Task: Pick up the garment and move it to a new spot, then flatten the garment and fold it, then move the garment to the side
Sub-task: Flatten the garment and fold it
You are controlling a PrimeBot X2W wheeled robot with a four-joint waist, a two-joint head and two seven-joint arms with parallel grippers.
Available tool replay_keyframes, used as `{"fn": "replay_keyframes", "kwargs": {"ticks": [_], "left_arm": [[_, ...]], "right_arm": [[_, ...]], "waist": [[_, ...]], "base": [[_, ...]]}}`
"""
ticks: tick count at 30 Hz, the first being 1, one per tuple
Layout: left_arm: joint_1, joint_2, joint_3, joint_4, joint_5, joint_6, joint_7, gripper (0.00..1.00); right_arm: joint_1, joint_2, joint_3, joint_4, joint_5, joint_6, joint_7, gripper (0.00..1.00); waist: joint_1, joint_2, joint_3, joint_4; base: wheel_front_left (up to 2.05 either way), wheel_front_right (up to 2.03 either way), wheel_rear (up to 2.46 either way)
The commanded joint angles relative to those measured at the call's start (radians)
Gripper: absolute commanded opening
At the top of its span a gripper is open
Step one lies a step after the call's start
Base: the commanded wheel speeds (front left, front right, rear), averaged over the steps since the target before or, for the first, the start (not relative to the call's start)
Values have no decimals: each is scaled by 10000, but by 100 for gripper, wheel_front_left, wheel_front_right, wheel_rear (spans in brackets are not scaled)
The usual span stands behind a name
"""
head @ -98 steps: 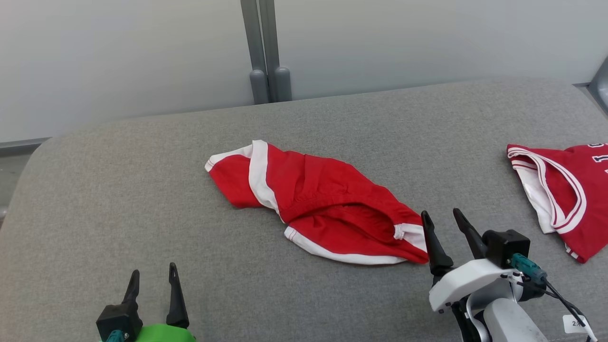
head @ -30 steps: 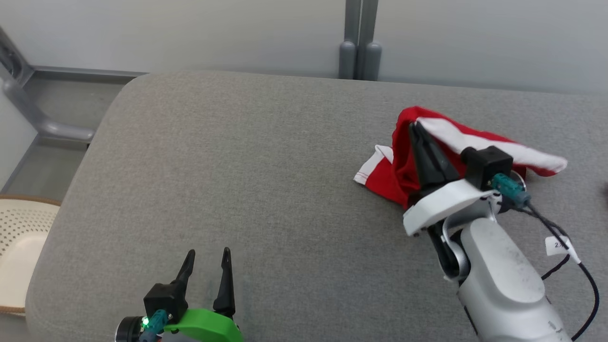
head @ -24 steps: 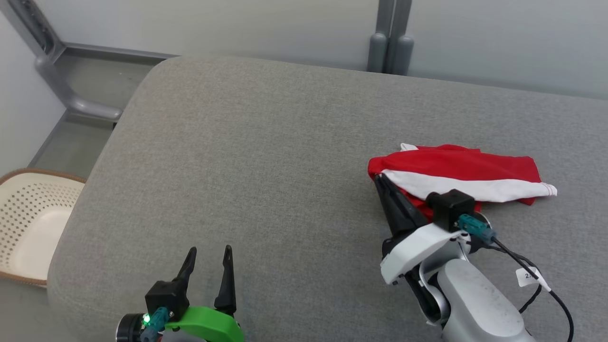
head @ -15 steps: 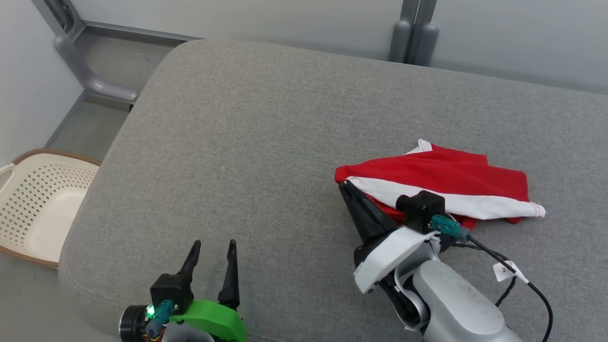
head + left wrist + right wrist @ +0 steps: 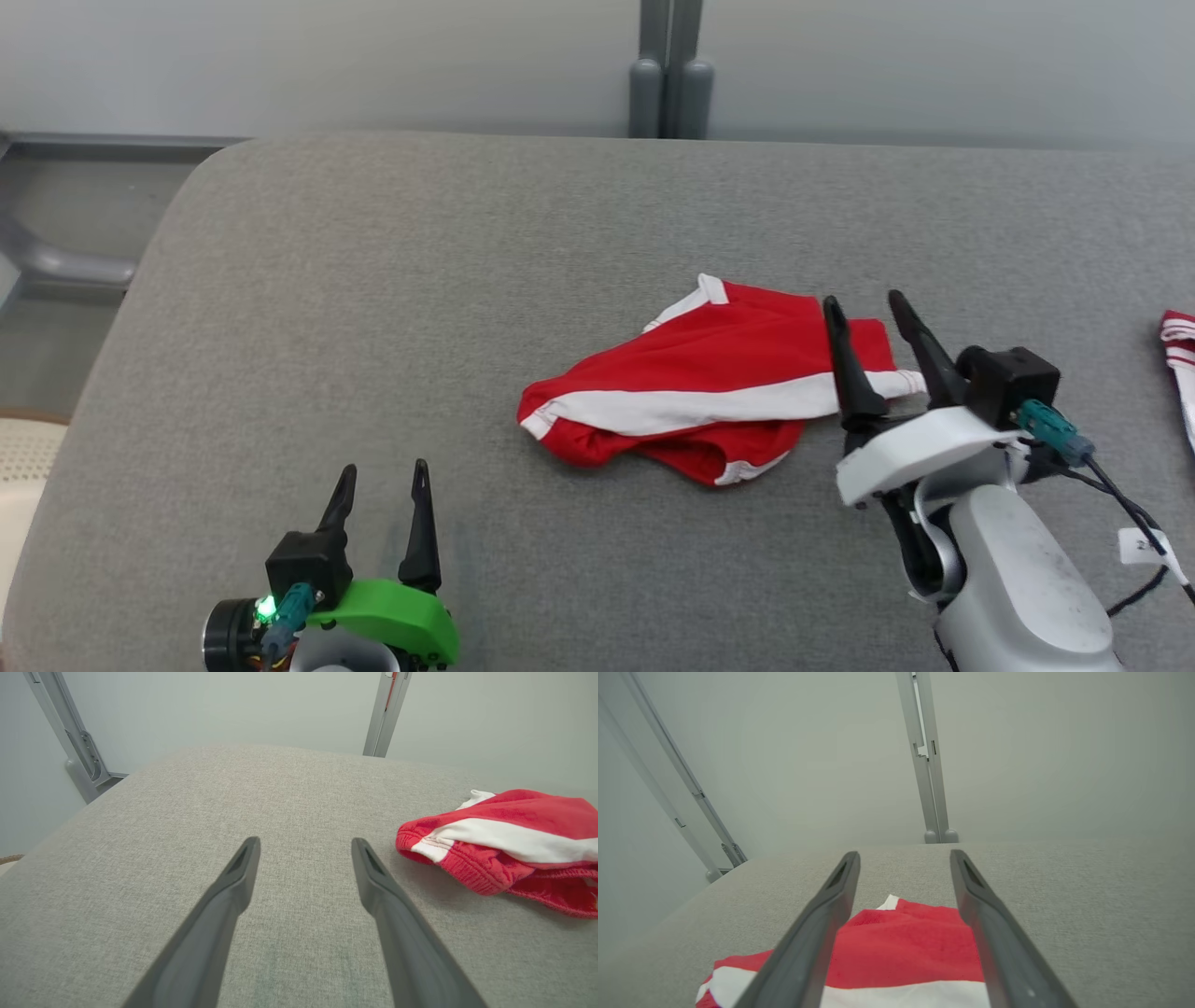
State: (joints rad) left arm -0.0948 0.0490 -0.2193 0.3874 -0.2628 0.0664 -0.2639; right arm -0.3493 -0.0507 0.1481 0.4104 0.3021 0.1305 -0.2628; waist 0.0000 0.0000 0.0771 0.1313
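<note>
Closest to me, the left gripper (image 5: 383,469) sits low over the grey pad (image 5: 373,280). Its two fingers are apart and there is nothing between them. The cloth is off to its right, not touching it.

A bit further in, the right gripper (image 5: 864,301) also has its fingers apart and holds nothing. Its tips hang over the right end of the red garment (image 5: 709,383). I cannot tell if they touch the cloth.

The garment lies in a bunched heap in the middle of the pad, with a white band across it and one edge tucked under. I think the moving part is done and flattening comes now.

To do it well, each gripper should pinch one end, low down, and grab just one edge, not the whole lump. Then they pull apart slowly until the cloth goes smooth, and lay it down flat. There is bare pad behind it to spread into.

They should stay away from the other red and white cloth (image 5: 1178,336) at the far right edge.
</note>
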Motion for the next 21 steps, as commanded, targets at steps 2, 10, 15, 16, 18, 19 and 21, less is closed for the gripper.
{"fn": "replay_keyframes", "kwargs": {"ticks": [2,10,15,16,18,19,21], "left_arm": [[-4,36,151,-37,63,69,-2,100],[348,36,661,-86,149,149,-2,100],[732,37,974,-115,250,119,-2,100],[829,39,1014,-109,265,98,-2,100],[958,37,1043,-104,253,70,-2,100],[1006,37,1035,-120,232,54,-2,100],[1088,36,973,-129,194,36,-2,100]], "right_arm": [[449,2,-623,-99,-507,1,-26,100],[1347,-2,-1405,-173,-1218,1,-26,100],[1805,-5,-1369,-119,-1137,1,-26,100],[1909,-5,-1310,-85,-1075,1,-26,100],[2057,-5,-1211,-46,-1010,1,-26,100],[2111,-8,-1204,-36,-953,1,-26,100],[2207,-16,-1194,-27,-936,1,-26,100]], "waist": [[0,0,-466,-1321],[0,0,-669,-2206],[0,0,-862,-2394],[0,0,-902,-2399],[0,0,-961,-2385],[0,0,-984,-2364],[0,0,-1010,-2300]], "base": [[0,0,0],[0,0,0],[0,0,0],[0,0,0],[0,0,0],[0,0,0],[0,0,0]]}}
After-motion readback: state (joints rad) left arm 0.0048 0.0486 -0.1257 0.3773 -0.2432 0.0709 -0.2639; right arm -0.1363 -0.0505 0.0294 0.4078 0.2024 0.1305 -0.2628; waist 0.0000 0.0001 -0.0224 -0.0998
